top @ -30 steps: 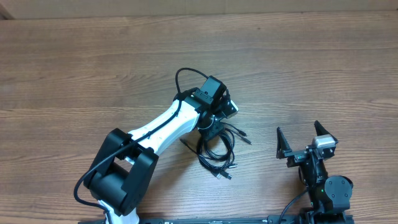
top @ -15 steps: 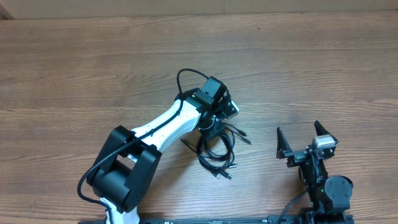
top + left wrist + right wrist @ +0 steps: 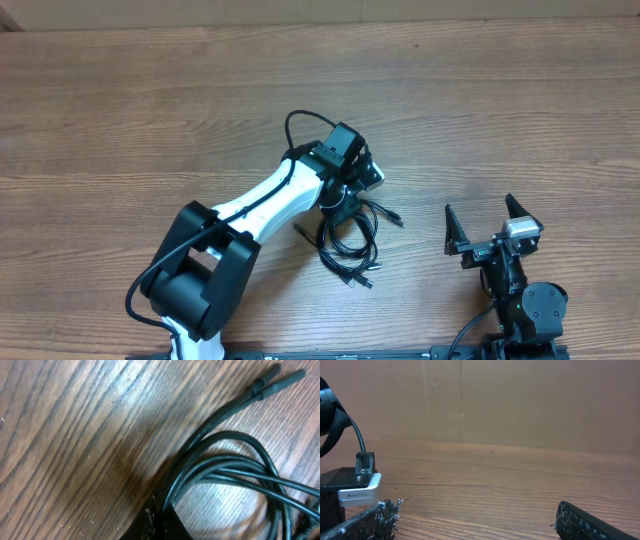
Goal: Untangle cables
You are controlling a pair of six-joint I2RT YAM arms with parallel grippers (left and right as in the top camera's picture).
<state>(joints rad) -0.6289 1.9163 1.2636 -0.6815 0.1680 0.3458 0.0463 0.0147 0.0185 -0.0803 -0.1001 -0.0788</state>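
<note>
The cables point(image 3: 350, 252) are thin black cords in a loose coil at the middle of the wooden table, with plug ends pointing right and down. My left gripper point(image 3: 341, 207) is down on the coil's upper edge. In the left wrist view its fingers point(image 3: 177, 527) are closed together on the gathered strands of the cables point(image 3: 235, 467). Two plug ends point(image 3: 272, 380) lie at the upper right. My right gripper point(image 3: 479, 208) is open and empty, well to the right of the coil. Its two fingertips point(image 3: 375, 517) stand far apart in the right wrist view.
The left wrist camera block point(image 3: 352, 492) with its thick robot cable point(image 3: 300, 120) shows at the left of the right wrist view. A brown wall point(image 3: 520, 400) stands behind the table's far edge.
The plug ends at the coil's right side have shifted slightly upward. The left arm has barely moved, and the right arm is still.
</note>
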